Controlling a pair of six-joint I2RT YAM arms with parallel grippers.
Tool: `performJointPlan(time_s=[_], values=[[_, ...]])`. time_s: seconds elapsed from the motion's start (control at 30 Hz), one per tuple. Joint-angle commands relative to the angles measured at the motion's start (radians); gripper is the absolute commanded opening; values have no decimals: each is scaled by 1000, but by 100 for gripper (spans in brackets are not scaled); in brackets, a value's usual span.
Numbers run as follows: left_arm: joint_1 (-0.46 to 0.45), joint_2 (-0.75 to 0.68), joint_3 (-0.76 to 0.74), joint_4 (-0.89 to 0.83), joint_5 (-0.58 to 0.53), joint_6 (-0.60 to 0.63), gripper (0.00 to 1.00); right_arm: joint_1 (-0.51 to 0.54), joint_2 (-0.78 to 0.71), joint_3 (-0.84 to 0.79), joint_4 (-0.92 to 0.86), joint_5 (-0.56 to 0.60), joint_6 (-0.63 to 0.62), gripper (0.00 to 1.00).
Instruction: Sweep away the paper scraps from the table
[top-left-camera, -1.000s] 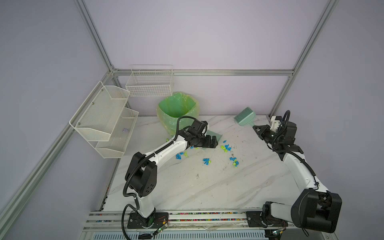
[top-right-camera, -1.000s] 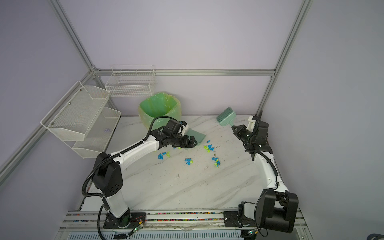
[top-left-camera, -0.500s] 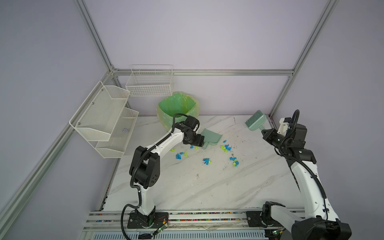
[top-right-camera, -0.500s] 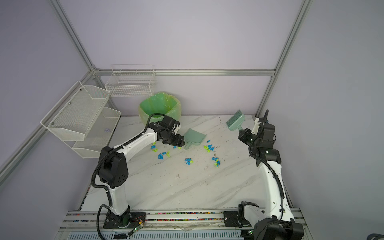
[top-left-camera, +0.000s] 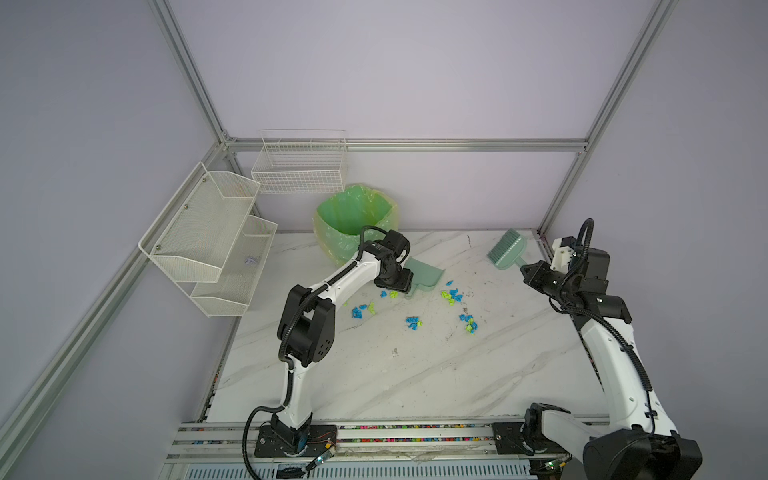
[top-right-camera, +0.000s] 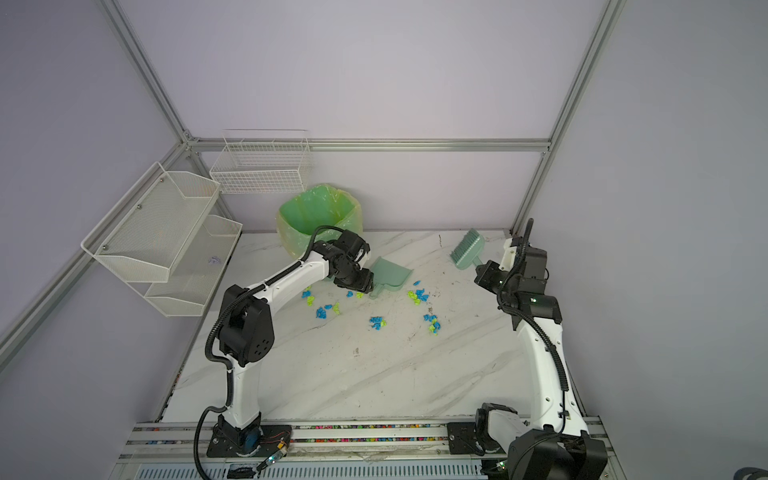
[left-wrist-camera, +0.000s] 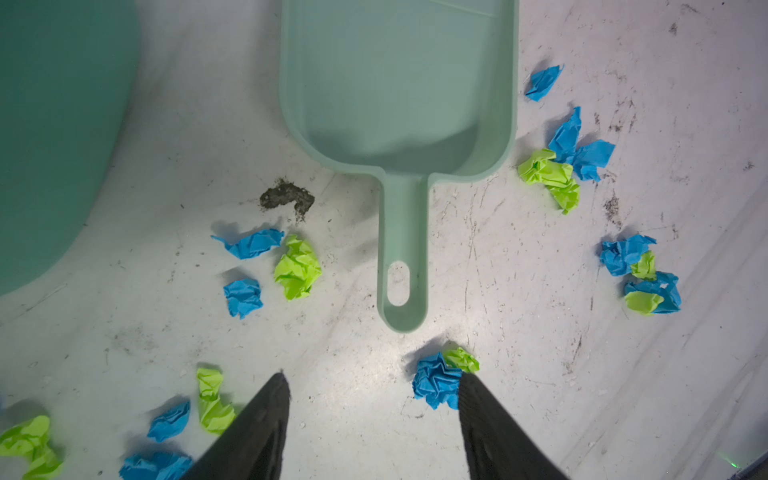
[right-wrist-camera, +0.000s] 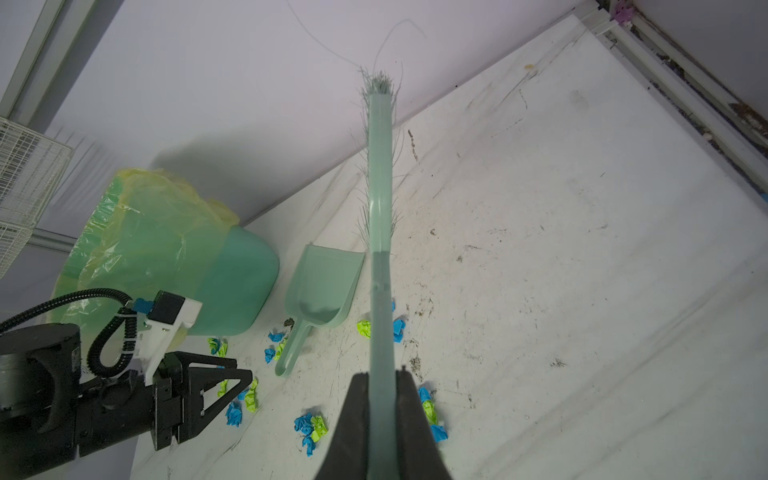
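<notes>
Nearest the front rail, the white marble-patterned surface (top-left-camera: 395, 386) carries a small dark speck (top-left-camera: 394, 352). Beyond it the paper scraps (top-left-camera: 413, 323) lie in a loose band across the middle of the surface. They are blue and lime-green wads in small clusters, running from under the left forearm to the right of the dustpan (top-left-camera: 426, 274).

The left gripper (left-wrist-camera: 374, 384) hangs over this band with its fingers apart and nothing between them. In the left wrist view the end of the dustpan's handle lies just ahead of the gap. A blue-and-green wad sits just beside one fingertip (left-wrist-camera: 478, 403) (whether they touch cannot be told). More scraps lie on both sides of the handle and near the other finger. The dustpan lies flat on the surface, its mouth turned away from the gripper.

Farther back, the green-lined bin (top-left-camera: 353, 216) stands at the far wall, just behind the left wrist. At the far right, the right gripper (right-wrist-camera: 382, 380) is clamped on the handle of the brush (top-left-camera: 507, 249), well apart from the scraps. The bristle head points toward the far wall. Wire shelves (top-left-camera: 208, 224) hang on the left wall.
</notes>
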Motion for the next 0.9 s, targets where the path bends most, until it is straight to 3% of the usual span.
performJointPlan(time_s=[0.0,0.23,0.87], values=[[-25,36,122,-30,-28,25,61,-2,-6,28,4,-20,-27,0],[-26,131,230,-95,-66,36,49,-3,-8,22,15,-27,-27,0],[-27,195,255,-94,-51,27,42,-2,-28,-2,33,-33,-14,0]])
